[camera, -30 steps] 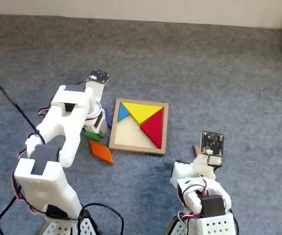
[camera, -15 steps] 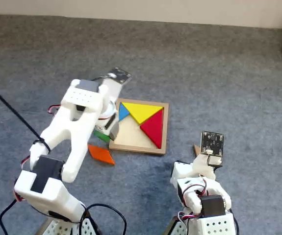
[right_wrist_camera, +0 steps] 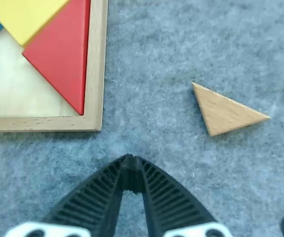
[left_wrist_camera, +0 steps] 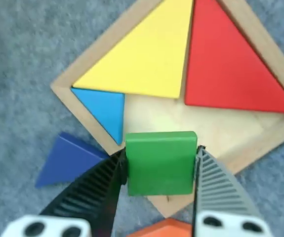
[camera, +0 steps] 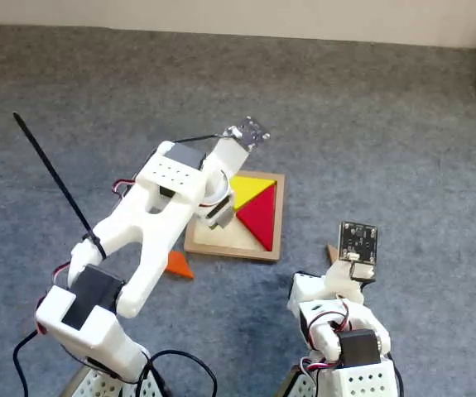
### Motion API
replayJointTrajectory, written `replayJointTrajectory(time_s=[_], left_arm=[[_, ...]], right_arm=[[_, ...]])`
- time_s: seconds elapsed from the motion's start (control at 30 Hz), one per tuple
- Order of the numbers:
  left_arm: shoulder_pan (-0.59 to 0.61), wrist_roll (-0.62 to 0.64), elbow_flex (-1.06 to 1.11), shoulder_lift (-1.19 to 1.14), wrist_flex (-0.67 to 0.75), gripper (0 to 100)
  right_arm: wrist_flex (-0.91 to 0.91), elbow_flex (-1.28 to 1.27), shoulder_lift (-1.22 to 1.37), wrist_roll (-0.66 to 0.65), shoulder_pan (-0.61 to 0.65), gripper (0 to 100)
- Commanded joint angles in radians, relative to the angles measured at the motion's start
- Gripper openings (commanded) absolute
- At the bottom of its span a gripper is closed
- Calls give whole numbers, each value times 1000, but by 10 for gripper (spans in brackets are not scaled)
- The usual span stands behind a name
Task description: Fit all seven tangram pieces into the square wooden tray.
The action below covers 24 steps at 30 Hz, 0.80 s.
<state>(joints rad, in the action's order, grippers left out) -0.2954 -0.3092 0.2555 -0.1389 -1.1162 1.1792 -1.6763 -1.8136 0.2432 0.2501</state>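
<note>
In the left wrist view my left gripper [left_wrist_camera: 159, 168] is shut on a green square [left_wrist_camera: 160, 162], held above the square wooden tray [left_wrist_camera: 64, 94] near its bare wooden floor. A yellow triangle [left_wrist_camera: 146, 64], a red triangle [left_wrist_camera: 225, 69] and a small light blue triangle [left_wrist_camera: 104, 108] lie in the tray. A dark blue triangle [left_wrist_camera: 65, 158] and an orange piece [left_wrist_camera: 166, 229] rest on the carpet beside the tray. My right gripper [right_wrist_camera: 132, 173] is shut on nothing, over carpet just outside the tray [right_wrist_camera: 100, 74], with a plain wooden triangle [right_wrist_camera: 223, 112] lying nearby.
From above, the left arm [camera: 171, 198] reaches across the tray's [camera: 275, 240] left half and hides it. The orange piece [camera: 178, 265] and the wooden triangle [camera: 332, 251] lie on grey carpet on either side. A black cable [camera: 51, 174] rises at the left.
My left arm has lifted the green square off the carpet left of the tray and swung right, over the tray. The right arm has not moved.
</note>
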Motion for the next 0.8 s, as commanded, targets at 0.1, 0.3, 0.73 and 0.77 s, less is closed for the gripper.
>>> replayJointTrajectory(time_s=[0.1, 0.3, 0.73, 0.77], left_arm=[[16, 77, -147, -108, 34, 296], [64, 127, -214, -116, 3, 325], [84, 123, 7, -31, 46, 325], [91, 123, 21, -38, 68, 325]], right_arm=[[2, -147, -10, 3, -13, 6], [2, -147, -10, 3, -15, 6], [2, -147, -10, 3, -15, 6], [2, -147, -10, 3, -15, 6]])
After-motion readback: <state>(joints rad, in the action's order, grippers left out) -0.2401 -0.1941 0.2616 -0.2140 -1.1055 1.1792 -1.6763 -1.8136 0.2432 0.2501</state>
